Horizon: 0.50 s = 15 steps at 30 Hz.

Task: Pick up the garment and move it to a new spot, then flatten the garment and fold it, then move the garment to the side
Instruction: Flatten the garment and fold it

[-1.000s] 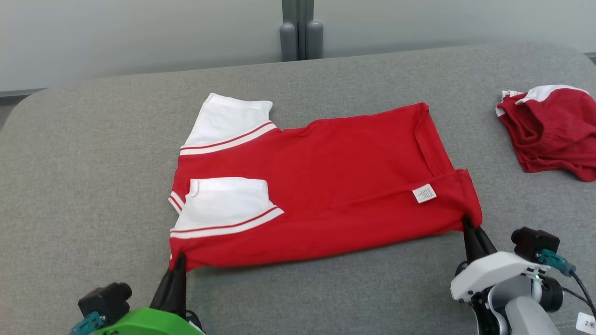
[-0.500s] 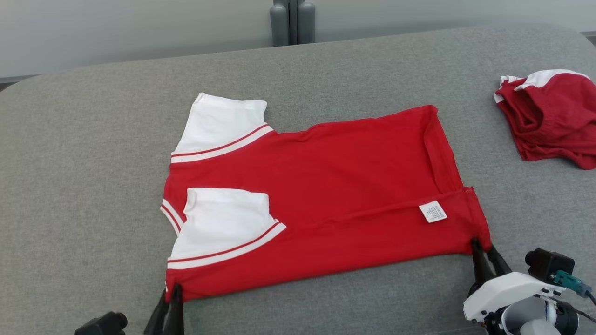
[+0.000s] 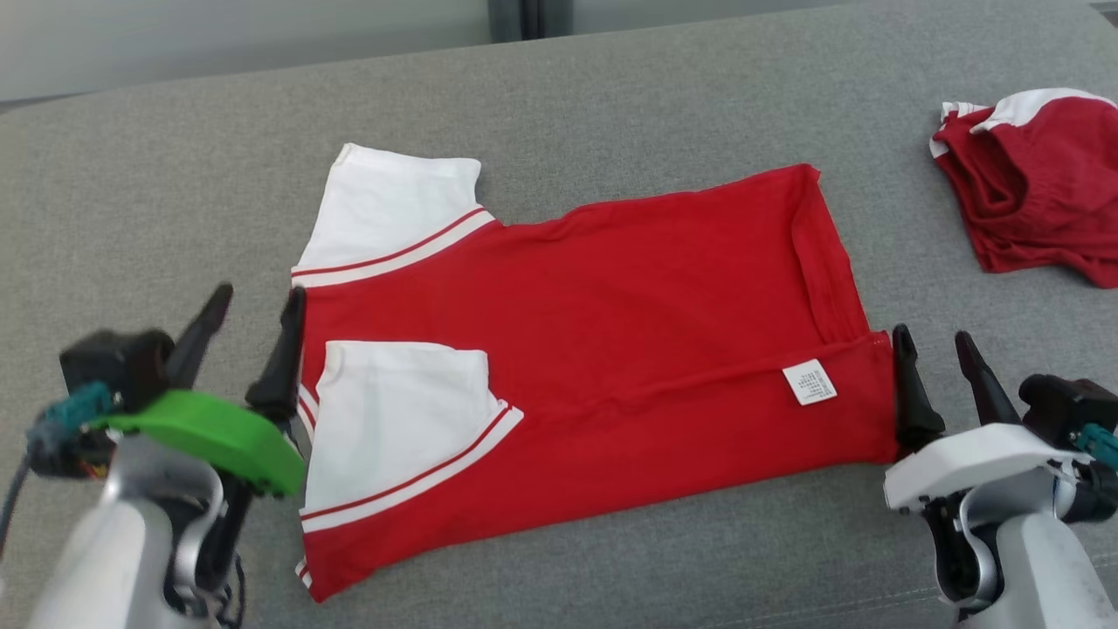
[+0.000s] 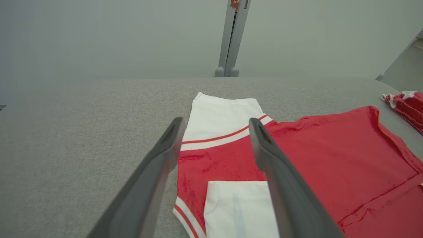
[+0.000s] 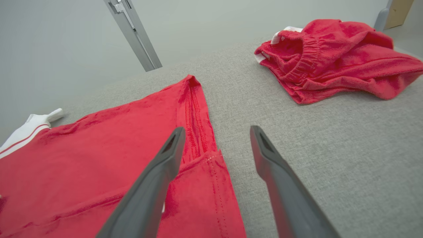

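On the grey table (image 3: 157, 175), dead centre in my head view, the shirt (image 3: 629, 306) lay flat, with its sleeves toward 9 o'clock and its hem (image 3: 830, 253) toward 3. The far sleeve (image 3: 393, 205) stuck out white at 11 o'clock. The near sleeve (image 3: 402, 411) was folded in over the red body, and the near long side was folded over too, with a white label (image 3: 810, 383) showing on that flap at about 4 o'clock.

The left gripper (image 3: 259, 295) sat at the shirt's 9 o'clock, jaws spread wide and gripping nothing. Its inner finger crossed the shirt's edge in the head view, though I could not tell whether it touched the cloth. Through the left wrist camera the left gripper (image 4: 215, 121) framed the far sleeve (image 4: 224, 115) between its fingers.

The right gripper (image 3: 930, 335) stood at the shirt's 4 o'clock, just beside the hem corner, likewise released and empty. In the right wrist view the right gripper (image 5: 217, 129) had one finger over the hem (image 5: 195, 109) and the other over bare table (image 5: 330, 148).

A crumpled red heap (image 3: 1031, 192) with white trim lay at 2 o'clock, well apart from the shirt, with bare table between them. A grey post (image 3: 521, 13) rose behind the table at 12 o'clock. Nothing lay on the shirt.
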### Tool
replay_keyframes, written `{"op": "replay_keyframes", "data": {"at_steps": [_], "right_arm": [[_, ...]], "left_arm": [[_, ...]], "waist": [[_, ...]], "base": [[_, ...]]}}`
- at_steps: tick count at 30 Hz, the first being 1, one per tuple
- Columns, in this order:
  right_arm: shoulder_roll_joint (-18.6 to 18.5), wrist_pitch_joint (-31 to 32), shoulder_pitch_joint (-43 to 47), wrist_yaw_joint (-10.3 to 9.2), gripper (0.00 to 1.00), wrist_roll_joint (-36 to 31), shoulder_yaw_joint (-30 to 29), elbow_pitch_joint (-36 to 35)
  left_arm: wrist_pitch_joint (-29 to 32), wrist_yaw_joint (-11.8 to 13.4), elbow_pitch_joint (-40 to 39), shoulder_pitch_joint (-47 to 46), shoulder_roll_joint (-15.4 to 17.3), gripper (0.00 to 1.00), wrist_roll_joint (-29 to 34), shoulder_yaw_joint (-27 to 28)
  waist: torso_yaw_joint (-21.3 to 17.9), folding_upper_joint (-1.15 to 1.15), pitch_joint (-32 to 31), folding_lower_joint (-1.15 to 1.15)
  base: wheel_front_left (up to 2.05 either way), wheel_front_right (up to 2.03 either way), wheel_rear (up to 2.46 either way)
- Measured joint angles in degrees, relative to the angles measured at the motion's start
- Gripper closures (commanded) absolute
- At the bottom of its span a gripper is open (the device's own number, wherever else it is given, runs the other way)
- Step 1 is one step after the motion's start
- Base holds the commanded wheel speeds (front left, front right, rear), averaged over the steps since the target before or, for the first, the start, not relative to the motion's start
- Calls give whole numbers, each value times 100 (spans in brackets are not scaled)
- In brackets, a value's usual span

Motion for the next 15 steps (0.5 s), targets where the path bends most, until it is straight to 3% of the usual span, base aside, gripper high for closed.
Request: {"op": "replay_keyframes", "data": {"at_steps": [5,10,15], "right_arm": [[3,201,-498,0,0,-113,332,-412],[-3,281,-982,0,0,-147,669,-557],[1,227,-1418,0,0,-141,955,-626]], "left_arm": [[853,-336,402,-1596,587,0,354,-339],[1694,-491,1026,-3041,740,0,334,-626],[2280,-538,1714,-3927,888,0,100,-610]], "waist": [[-69,0,280,0],[-191,0,696,0],[-354,0,1157,0]], "base": [[0,0,0],[0,0,0],[0,0,0]]}}
